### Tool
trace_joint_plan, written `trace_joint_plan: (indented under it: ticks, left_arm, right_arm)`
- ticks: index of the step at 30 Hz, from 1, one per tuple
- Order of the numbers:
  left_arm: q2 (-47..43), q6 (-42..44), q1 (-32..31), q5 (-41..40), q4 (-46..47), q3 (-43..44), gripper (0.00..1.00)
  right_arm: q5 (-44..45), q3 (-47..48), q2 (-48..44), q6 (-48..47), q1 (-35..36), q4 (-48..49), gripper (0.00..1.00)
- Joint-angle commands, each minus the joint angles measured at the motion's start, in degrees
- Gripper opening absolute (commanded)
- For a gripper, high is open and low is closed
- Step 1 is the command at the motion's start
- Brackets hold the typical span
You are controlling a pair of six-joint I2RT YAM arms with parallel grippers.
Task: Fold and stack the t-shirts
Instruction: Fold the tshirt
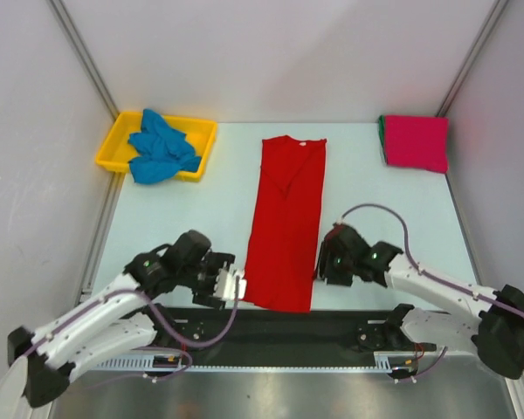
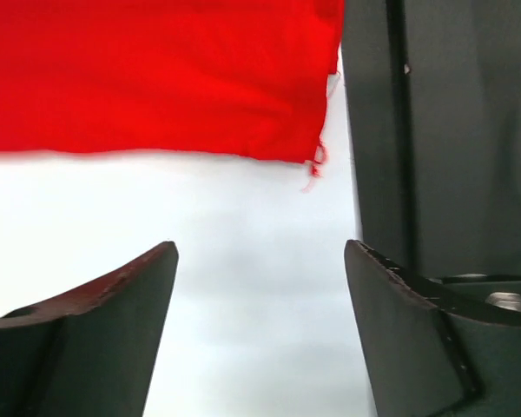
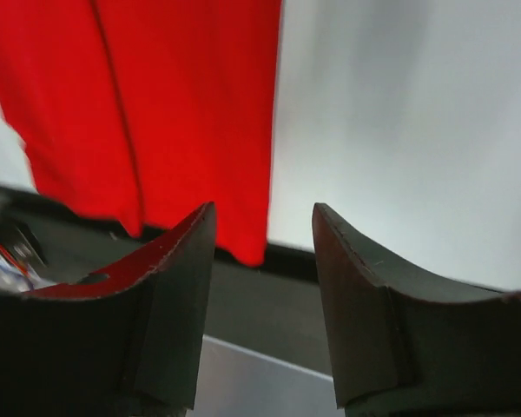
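My left gripper (image 1: 237,286) and right gripper (image 1: 321,262) flanked the red t-shirt (image 1: 285,223), jaws wide and empty, its length running away, collar farthest.

No text, label, brand name, number or sign is legible in any view. All visible surfaces are plain or too blurred to read.

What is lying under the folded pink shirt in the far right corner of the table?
A thin green edge shows along the left side of the pink shirt, so another cloth seems to lie below. The rest of it is covered, so its shape and fold cannot be seen.
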Motion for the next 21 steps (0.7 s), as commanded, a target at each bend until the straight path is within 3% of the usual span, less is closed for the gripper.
trace_joint_plan:
  ticks: [1,6,9,14,17,21]
  left_arm:
    - [-8.7,17.7,-0.9,4.9,9.7,-6.9,0.86]
    - [-3.6,17.3,-4.1,5.7,15.4,-8.2,0.83]
    - [0.6,17.4,-4.8,5.4,16.0,-8.0,0.79]
    - [3.0,24.5,-5.6,5.0,13.4,-8.9,0.77]
    - [3.1,26.7,-8.2,-0.4,19.0,-12.8,0.77]
    - [6.4,26.1,-9.1,-1.0,23.4,-12.2,0.76]
  right_arm:
    - [1.1,-5.6,-4.7,13.3,10.6,4.8,0.52]
    - [1.5,-8.0,-0.6,21.1,16.3,6.7,0.42]
    - [1.3,-8.3,1.6,22.3,18.5,9.1,0.42]
    - [0.0,-10.9,3.3,23.4,17.2,10.8,0.25]
    - [-0.1,-11.6,1.6,22.5,14.8,9.4,0.01]
    - [-2.0,-11.5,-1.2,18.7,9.2,4.5,0.0]
